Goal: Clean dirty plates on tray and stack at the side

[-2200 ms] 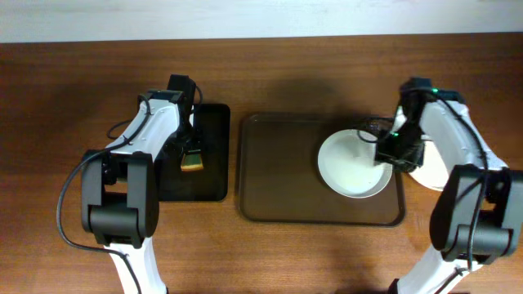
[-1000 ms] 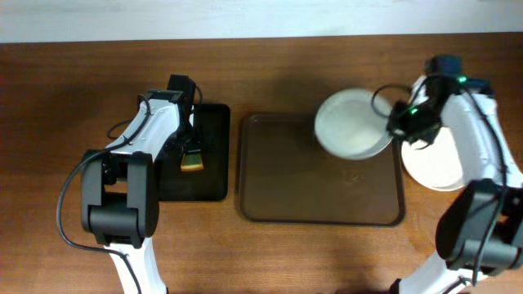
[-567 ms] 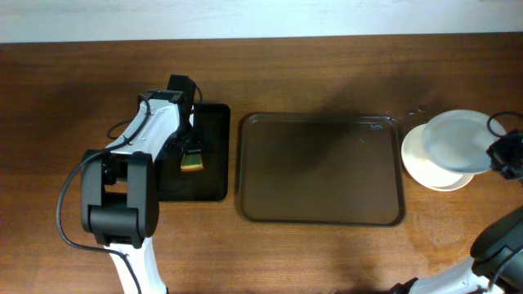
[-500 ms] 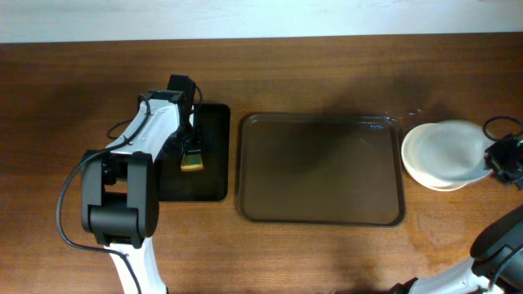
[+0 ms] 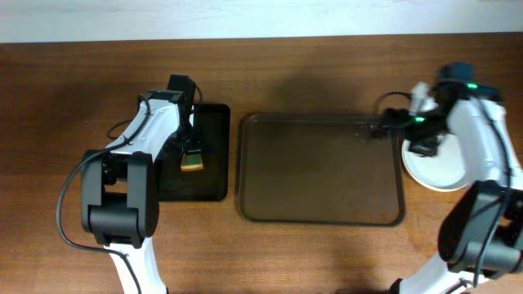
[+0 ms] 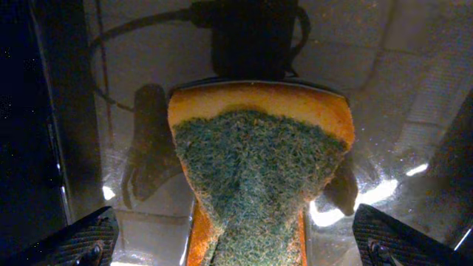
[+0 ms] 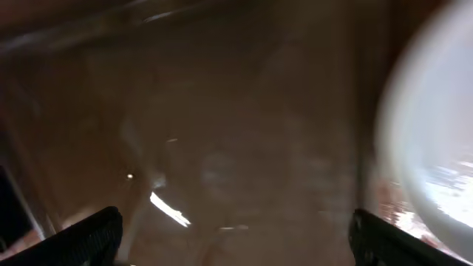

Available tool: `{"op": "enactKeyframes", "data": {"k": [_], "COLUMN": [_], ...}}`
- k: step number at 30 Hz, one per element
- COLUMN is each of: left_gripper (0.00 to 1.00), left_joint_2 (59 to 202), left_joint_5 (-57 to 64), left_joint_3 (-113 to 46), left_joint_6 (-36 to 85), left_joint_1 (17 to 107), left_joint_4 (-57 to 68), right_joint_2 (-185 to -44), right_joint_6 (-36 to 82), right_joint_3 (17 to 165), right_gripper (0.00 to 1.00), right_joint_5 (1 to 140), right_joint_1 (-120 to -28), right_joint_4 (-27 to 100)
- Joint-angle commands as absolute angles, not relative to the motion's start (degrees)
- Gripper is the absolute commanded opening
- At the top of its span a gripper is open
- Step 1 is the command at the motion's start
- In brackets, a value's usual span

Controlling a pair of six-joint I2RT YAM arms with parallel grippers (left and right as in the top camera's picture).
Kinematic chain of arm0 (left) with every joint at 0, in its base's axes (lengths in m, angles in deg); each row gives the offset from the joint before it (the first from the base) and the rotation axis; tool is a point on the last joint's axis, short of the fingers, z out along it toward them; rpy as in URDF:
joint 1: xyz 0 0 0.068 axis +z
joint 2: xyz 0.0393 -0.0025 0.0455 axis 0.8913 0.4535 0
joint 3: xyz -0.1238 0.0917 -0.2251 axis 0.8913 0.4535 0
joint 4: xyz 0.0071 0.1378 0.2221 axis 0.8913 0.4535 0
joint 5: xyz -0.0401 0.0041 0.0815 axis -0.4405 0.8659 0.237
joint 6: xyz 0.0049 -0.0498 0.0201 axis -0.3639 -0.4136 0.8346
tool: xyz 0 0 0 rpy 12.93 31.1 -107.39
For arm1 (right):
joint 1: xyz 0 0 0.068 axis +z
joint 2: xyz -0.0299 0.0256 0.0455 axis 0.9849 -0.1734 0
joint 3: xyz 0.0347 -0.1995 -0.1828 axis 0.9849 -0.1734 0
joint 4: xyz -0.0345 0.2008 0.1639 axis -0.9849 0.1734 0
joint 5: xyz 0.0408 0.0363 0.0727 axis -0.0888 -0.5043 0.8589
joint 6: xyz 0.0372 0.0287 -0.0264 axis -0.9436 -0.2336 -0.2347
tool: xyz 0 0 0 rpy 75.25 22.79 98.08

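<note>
The brown tray (image 5: 319, 175) lies bare in the middle of the table. The white plates (image 5: 441, 169) sit stacked on the table just right of it, partly under my right arm. My right gripper (image 5: 386, 124) hovers open over the tray's far right corner. In the blurred right wrist view, that gripper (image 7: 244, 240) holds nothing; below it is brown tray (image 7: 222, 133), with a white plate rim (image 7: 436, 148) at the right. My left gripper (image 5: 189, 151) stays open over the sponge (image 5: 192, 163). The sponge (image 6: 259, 170), green side up, lies between the wide-apart left gripper (image 6: 240, 244) fingers, untouched.
A smaller black tray (image 5: 208, 184) left of the brown one holds the sponge. Its wet surface (image 6: 133, 111) gleams in the left wrist view. Bare wooden table (image 5: 327, 253) runs along the front, and a pale wall edge (image 5: 261, 16) along the back.
My right gripper carried a white plate off the brown tray to the stack at the right, let it go, opened, and swung back over the tray's far right corner. The left arm stayed still.
</note>
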State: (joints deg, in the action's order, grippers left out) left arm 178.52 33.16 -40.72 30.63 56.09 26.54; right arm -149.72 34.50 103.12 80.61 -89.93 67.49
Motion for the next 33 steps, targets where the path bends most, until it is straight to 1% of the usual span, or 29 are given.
{"op": "enactKeyframes", "data": {"k": [1,4,6,10,13,16,21,22,23,25,27,29,31,33], "left_gripper": [1.0,1.0,1.0,1.0,1.0,1.0,1.0,1.0,1.0,1.0,1.0,1.0,1.0,1.0], "left_joint_2": [177.8,177.8,177.8,177.8,177.8,177.8,177.8,177.8,177.8,177.8,177.8,177.8,177.8,177.8], "left_joint_5": [33.7,33.7,33.7,33.7,33.7,33.7,33.7,33.7,33.7,33.7,33.7,33.7,33.7,33.7], "left_joint_3": [-40.5,-40.5,-40.5,-40.5,-40.5,-40.5,-40.5,-40.5,-40.5,-40.5,-40.5,-40.5,-40.5,-40.5], "left_joint_6": [30.7,30.7,30.7,30.7,30.7,30.7,30.7,30.7,30.7,30.7,30.7,30.7,30.7,30.7], "left_joint_1": [56.4,56.4,56.4,56.4,56.4,56.4,56.4,56.4,56.4,56.4,56.4,56.4,56.4,56.4], "left_joint_4": [26.6,26.6,26.6,26.6,26.6,26.6,26.6,26.6,26.6,26.6,26.6,26.6,26.6,26.6], "right_joint_2": [-149.2,-149.2,-149.2,-149.2,-142.8,-129.4,-96.4,-91.8,-84.3,-72.6,-64.7,-56.3,-49.2,-46.1], "right_joint_6": [35.4,35.4,35.4,35.4,35.4,35.4,35.9,35.9,36.7,41.3,42.9,42.9,42.9,42.9], "right_joint_3": [103.0,103.0,103.0,102.6,102.3,102.3,102.3,102.3,101.7,98.8,94.6,86.7,74.2,63.4], "right_gripper": [0.98,0.98,0.98,0.98,0.98,0.98,0.98,0.98,0.98,0.98,0.98,0.98,0.98,0.98], "right_joint_5": [81.2,81.1,81.1,81.0,80.9,80.9,70.5,68.7,66.5,66.5,66.5,65.5,65.4,65.4], "right_joint_1": [-83.3,-77.7,-75.8,-75.3,-74.1,-73.2,-73.2,-73.2,-73.2,-73.2,-73.2,-73.3,-73.3,-73.3], "right_joint_4": [67.3,67.3,67.2,66.8,66.6,66.6,65.0,64.1,62.2,58.6,55.1,48.5,35.3,20.6]}}
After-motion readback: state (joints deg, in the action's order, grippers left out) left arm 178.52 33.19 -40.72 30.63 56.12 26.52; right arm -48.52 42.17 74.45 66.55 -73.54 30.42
